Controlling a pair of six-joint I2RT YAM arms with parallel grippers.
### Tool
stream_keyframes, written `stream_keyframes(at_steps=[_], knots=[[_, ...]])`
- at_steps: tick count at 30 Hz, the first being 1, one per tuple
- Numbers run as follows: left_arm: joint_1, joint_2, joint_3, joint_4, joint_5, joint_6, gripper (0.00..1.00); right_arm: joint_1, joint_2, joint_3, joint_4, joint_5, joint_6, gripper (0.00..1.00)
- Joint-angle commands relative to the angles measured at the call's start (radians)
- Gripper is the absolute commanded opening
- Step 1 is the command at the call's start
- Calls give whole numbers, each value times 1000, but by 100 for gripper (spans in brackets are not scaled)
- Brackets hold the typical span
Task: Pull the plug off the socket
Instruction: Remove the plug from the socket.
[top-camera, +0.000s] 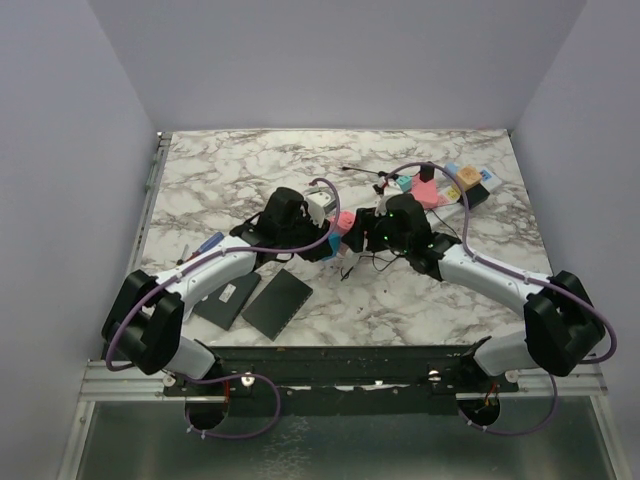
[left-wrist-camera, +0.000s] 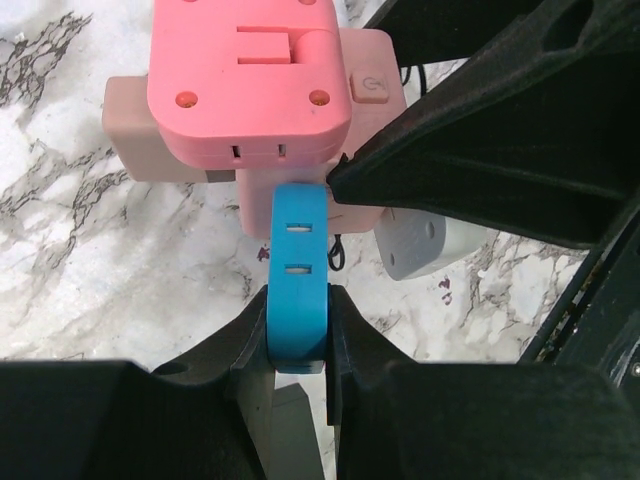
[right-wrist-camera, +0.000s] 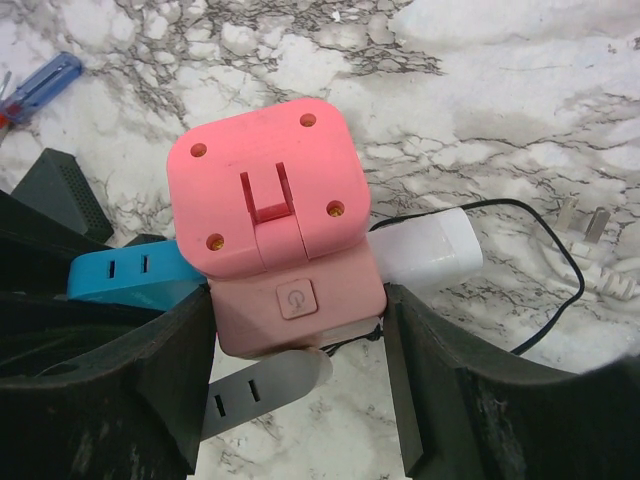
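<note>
Two grips: left tool (left-wrist-camera: 298, 322), plug (left-wrist-camera: 298, 250); right tool (right-wrist-camera: 300, 335), seemingly pink cube (right-wrist-camera: 268, 190).

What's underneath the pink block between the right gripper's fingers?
A blue plug, a grey plug and a white plug stick out from beneath the pink block; how they join it is hidden.

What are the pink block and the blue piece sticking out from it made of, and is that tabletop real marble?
Pink block: likely moulded plastic with a satin finish, going by its rounded corners and recessed screw holes. Blue piece: smooth plastic with a soft sheen and moulded slots. Tabletop: white with grey veins. It may be stone or printed laminate, and the look cannot settle it.
</note>
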Motion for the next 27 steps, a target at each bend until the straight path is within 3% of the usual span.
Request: stream_keyframes(at_steps=[1, 9, 27], knots=[[2, -46, -5, 52, 62, 8, 0, -43, -57, -35, 104, -185, -75, 0], [1, -56, -4, 51, 49, 5, 0, -63, -59, -44, 104, -221, -87, 0], [-57, -84, -45, 92, -174, -63, 0, -59, 63, 56, -11, 0, 101, 0]])
